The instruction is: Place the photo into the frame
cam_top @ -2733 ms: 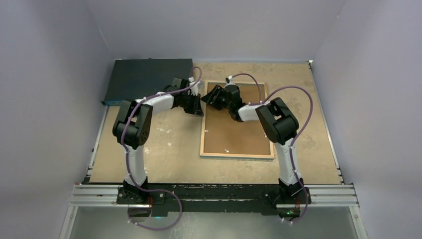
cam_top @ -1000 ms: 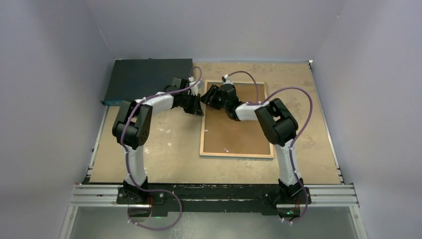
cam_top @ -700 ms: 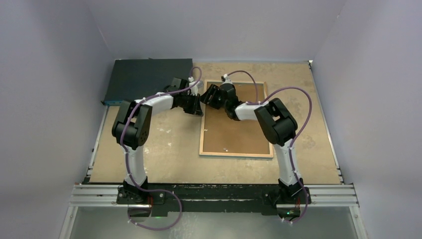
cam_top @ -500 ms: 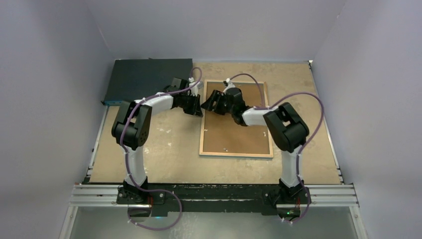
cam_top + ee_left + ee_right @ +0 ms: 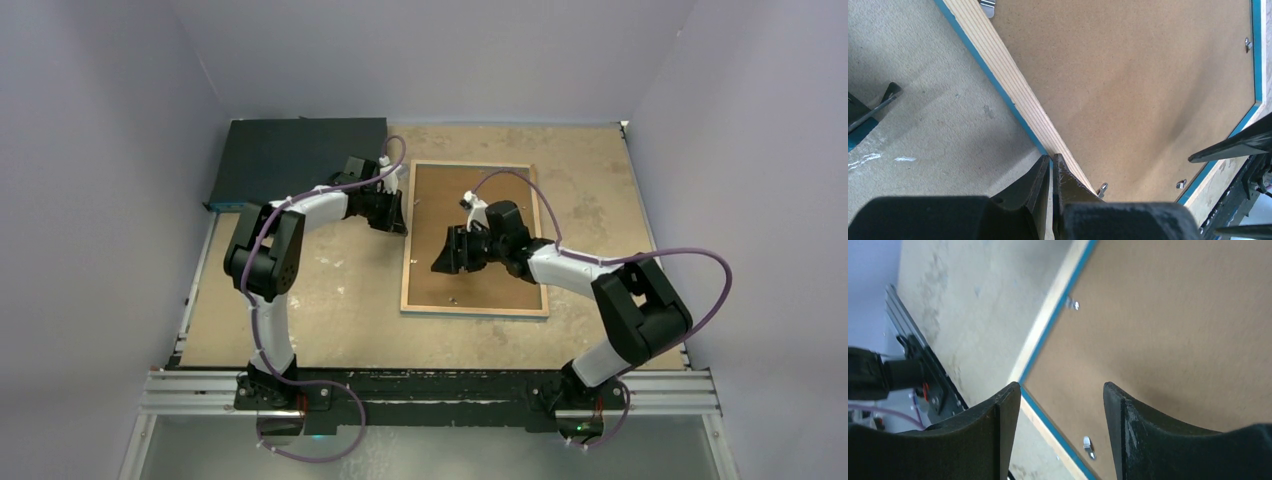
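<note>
Pale lilac-grey walls [image 5: 430,55] enclose the left, far and right sides of a mottled tan tabletop [image 5: 320,310], with a dark, possibly cardboard box [image 5: 290,160] far left and a metal rail [image 5: 672,392] nearest.

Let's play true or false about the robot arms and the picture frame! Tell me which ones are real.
1. The frame lies back side up. True.
2. The right gripper is shut tight. False: its jaws stand wide open over the backing board.
3. The left gripper is shut at the frame's left rim. True.
4. The balloon photo lies beside the frame. False: no photo shows in any view.
5. The dark box sits near right. False: it sits far left.
</note>
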Action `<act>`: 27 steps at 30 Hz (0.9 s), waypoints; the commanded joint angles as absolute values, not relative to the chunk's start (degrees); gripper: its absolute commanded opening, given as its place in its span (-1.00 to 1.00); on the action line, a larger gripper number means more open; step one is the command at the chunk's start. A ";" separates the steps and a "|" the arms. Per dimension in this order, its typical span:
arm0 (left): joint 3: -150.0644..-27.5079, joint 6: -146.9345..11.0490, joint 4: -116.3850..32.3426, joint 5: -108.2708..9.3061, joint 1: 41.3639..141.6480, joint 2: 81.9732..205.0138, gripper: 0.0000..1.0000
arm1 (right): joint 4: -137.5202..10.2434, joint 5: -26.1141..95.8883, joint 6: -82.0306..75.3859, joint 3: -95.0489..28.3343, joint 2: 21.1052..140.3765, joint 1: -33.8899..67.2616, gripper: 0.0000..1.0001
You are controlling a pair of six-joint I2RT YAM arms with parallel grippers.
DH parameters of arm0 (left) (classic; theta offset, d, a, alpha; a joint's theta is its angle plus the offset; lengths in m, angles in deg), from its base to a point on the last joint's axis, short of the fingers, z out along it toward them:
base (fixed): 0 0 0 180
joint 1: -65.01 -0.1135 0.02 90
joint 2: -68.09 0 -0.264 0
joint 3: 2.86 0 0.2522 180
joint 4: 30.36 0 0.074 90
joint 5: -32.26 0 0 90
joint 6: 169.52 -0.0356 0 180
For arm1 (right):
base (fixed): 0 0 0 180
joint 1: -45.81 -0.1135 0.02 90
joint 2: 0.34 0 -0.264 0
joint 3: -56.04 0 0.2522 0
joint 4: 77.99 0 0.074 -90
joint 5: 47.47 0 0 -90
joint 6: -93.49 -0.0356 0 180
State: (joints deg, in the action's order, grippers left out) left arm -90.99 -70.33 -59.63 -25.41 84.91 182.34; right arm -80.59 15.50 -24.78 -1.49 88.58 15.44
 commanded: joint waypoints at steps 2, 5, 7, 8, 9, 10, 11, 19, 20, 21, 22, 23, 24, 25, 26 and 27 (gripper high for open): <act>-90.58 -71.73 -60.31 -25.66 84.97 179.95 -0.92 | -72.62 9.94 -18.27 -0.16 87.99 15.32 0.26; -90.69 -71.85 -60.45 -25.66 84.97 179.89 -0.92 | -70.74 9.21 -16.82 -0.01 88.21 15.30 0.26; -90.67 -71.94 -60.52 -25.66 84.96 179.89 -0.92 | -69.78 9.06 -16.16 0.07 88.21 15.31 0.25; -90.73 -71.96 -60.56 -25.66 84.98 179.88 -0.92 | -69.37 8.82 -15.97 0.16 88.20 15.29 0.25; -90.71 -71.96 -60.63 -25.71 84.96 179.88 -0.92 | -69.05 8.78 -15.75 0.32 88.10 15.31 0.25; -90.69 -71.92 -60.66 -25.68 84.96 179.88 -0.92 | -68.72 8.59 -15.57 0.51 88.00 15.25 0.24; -90.63 -71.94 -60.72 -25.67 84.96 179.88 -0.92 | -68.40 8.45 -15.46 0.81 87.83 15.31 0.24; -90.88 -72.04 -60.83 -25.93 85.02 179.97 -0.93 | -66.47 6.66 -15.08 2.61 86.41 15.23 0.21; -90.85 -72.05 -60.85 -25.88 85.10 179.97 -0.94 | -66.25 6.59 -14.93 2.69 86.47 15.23 0.20; -90.84 -71.97 -60.78 -25.91 85.05 179.93 -0.94 | -66.17 6.40 -14.80 2.70 86.54 15.23 0.19; -90.76 -71.97 -60.74 -25.93 85.05 179.89 -0.95 | -66.17 6.14 -14.75 2.81 86.62 15.23 0.19; -90.71 -71.94 -60.79 -25.99 85.05 179.88 -0.95 | -66.17 5.94 -14.78 2.84 86.67 15.17 0.19; -90.70 -71.96 -60.78 -26.01 85.08 179.88 -0.95 | -66.16 5.75 -14.79 2.83 86.74 15.14 0.18; -90.66 -71.95 -60.77 -26.08 85.13 179.86 -0.95 | -66.14 5.59 -14.74 2.86 86.76 15.07 0.18; -90.64 -71.95 -60.78 -26.10 85.13 179.81 -0.95 | -66.15 5.47 -14.78 2.87 86.80 14.99 0.17; -90.63 -72.01 -60.81 -26.09 85.16 179.82 -0.95 | -66.17 5.26 -14.79 2.87 86.84 14.86 0.17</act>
